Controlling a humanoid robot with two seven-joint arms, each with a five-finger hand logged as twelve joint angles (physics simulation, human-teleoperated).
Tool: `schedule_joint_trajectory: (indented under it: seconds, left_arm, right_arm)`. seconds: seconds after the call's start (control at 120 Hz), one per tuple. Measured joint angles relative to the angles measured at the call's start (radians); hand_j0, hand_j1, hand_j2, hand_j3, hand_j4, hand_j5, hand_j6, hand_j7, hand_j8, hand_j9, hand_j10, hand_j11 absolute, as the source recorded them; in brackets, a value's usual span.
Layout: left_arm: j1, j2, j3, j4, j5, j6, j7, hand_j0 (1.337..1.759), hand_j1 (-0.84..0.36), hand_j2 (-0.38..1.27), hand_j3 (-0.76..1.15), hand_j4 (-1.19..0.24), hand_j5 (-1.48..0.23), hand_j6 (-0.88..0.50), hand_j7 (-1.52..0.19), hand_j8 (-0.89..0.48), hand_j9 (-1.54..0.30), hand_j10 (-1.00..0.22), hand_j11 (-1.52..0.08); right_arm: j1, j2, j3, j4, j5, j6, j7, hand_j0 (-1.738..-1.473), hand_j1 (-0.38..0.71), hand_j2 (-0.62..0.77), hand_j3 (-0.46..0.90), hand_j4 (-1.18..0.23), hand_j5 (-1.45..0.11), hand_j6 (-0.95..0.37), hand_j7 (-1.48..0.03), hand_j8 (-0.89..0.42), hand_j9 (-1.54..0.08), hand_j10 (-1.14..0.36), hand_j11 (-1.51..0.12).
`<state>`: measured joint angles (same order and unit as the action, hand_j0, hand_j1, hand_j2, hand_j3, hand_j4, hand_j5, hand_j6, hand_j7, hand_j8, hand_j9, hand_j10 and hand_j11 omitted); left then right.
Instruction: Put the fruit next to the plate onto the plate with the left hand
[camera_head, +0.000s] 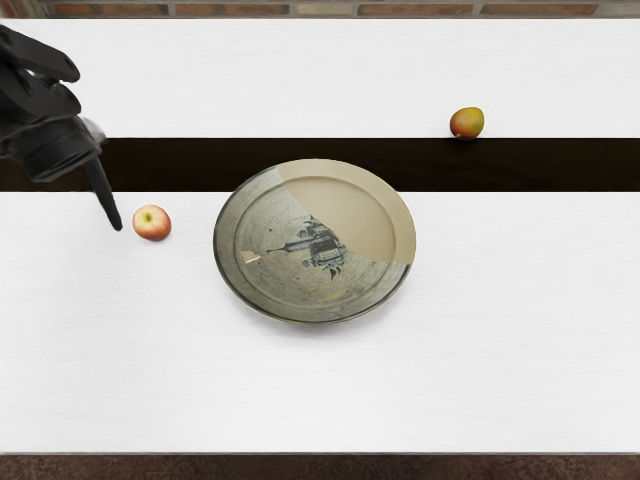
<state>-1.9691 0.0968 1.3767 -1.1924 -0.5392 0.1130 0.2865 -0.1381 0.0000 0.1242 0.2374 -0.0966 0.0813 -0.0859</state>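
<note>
Two fruits (152, 222) (467, 122), one plate (365, 215)

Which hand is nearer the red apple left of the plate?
Left. The left hand hangs just up-left of the apple, one finger pointing down beside it, apart. The right hand is out of view.

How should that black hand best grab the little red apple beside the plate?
Probably grip the red apple around its widest middle, coming down from above and slightly left. It is round and sits free on the table, the left hand hovers just up-left of it, and the plate lies close on its right.
</note>
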Motion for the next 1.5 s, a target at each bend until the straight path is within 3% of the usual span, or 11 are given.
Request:
schedule_joint_trajectory:
  seconds: [0.1,0.167,0.242,0.483,0.683,0.892,1.5]
  left_arm:
    - [0.009,-0.041,-0.048,-0.006,0.023,0.142,0.016,1.658,0.35,0.0,0.0,0.0,0.0,0.0,0.0,0.0,0.0,0.0,0.0]
    - [0.059,-0.075,-0.08,-0.015,0.054,0.183,0.021,1.658,0.35,0.0,0.0,0.0,0.0,0.0,0.0,0.0,0.0,0.0,0.0]
    - [0.067,-0.077,-0.103,-0.03,0.081,0.207,0.024,1.658,0.35,0.0,0.0,0.0,0.0,0.0,0.0,0.0,0.0,0.0,0.0]
    - [0.104,-0.097,-0.125,-0.051,0.105,0.218,0.025,1.658,0.34,0.0,0.0,0.0,0.0,0.0,0.0,0.0,0.0,0.0,0.0]
    - [0.145,-0.091,-0.118,-0.043,0.101,0.242,0.023,1.658,0.21,0.02,0.0,-0.12,-0.15,-0.12,-0.15,-0.12,-0.15,-0.12,-0.15]
    - [0.194,-0.088,-0.12,0.007,0.099,0.309,0.016,1.658,0.15,0.03,0.0,-0.16,-0.21,-0.16,-0.21,-0.16,-0.21,-0.16,-0.21]
    - [0.237,-0.088,-0.172,0.059,0.1,0.321,0.013,1.658,0.02,0.05,0.0,-0.27,-0.35,-0.27,-0.35,-0.27,-0.35,-0.27,-0.35]
  right_arm:
    - [0.0,0.0,0.0,0.0,0.0,0.0,0.0,-1.658,-0.33,0.0,0.0,-0.02,-0.02,-0.02,-0.02,-0.02,-0.02,-0.02,-0.02]
    - [0.0,0.0,0.0,0.0,0.0,0.0,0.0,-1.658,-0.33,0.0,0.0,-0.02,-0.02,-0.02,-0.02,-0.02,-0.02,-0.02,-0.02]
    - [0.0,0.0,0.0,0.0,0.0,0.0,0.0,-1.658,-0.33,0.0,0.0,-0.02,-0.02,-0.02,-0.02,-0.02,-0.02,-0.02,-0.02]
    - [0.0,0.0,0.0,0.0,0.0,0.0,0.0,-1.658,-0.33,0.0,0.0,-0.02,-0.02,-0.02,-0.02,-0.02,-0.02,-0.02,-0.02]
    - [0.0,0.0,0.0,0.0,0.0,0.0,0.0,-1.658,-0.33,0.0,0.0,-0.02,-0.02,-0.02,-0.02,-0.02,-0.02,-0.02,-0.02]
    - [0.0,0.0,0.0,0.0,0.0,0.0,0.0,-1.658,-0.33,0.0,0.0,-0.02,-0.02,-0.02,-0.02,-0.02,-0.02,-0.02,-0.02]
    - [0.0,0.0,0.0,0.0,0.0,0.0,0.0,-1.658,-0.33,0.0,0.0,-0.02,-0.02,-0.02,-0.02,-0.02,-0.02,-0.02,-0.02]
